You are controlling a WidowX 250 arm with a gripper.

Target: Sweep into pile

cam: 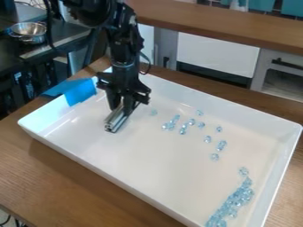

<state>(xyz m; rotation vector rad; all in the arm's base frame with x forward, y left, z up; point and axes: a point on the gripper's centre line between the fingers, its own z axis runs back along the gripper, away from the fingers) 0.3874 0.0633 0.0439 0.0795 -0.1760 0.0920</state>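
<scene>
we see black gripper (123,104) clamped on grooved, silvery metal bar (114,123); glassy, pale-blue beads (222,145) strewn across smooth white tray (142,155), heaped (239,197) toward view's bottom right; blue tape (80,91) over rim; grained wooden table (77,170) beneath.

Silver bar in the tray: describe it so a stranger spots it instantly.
Find the large white tray on the wooden table. Toward its upper left, the black claw holds the silver bar: long and metallic, unlike the small pale-blue beads.
</scene>
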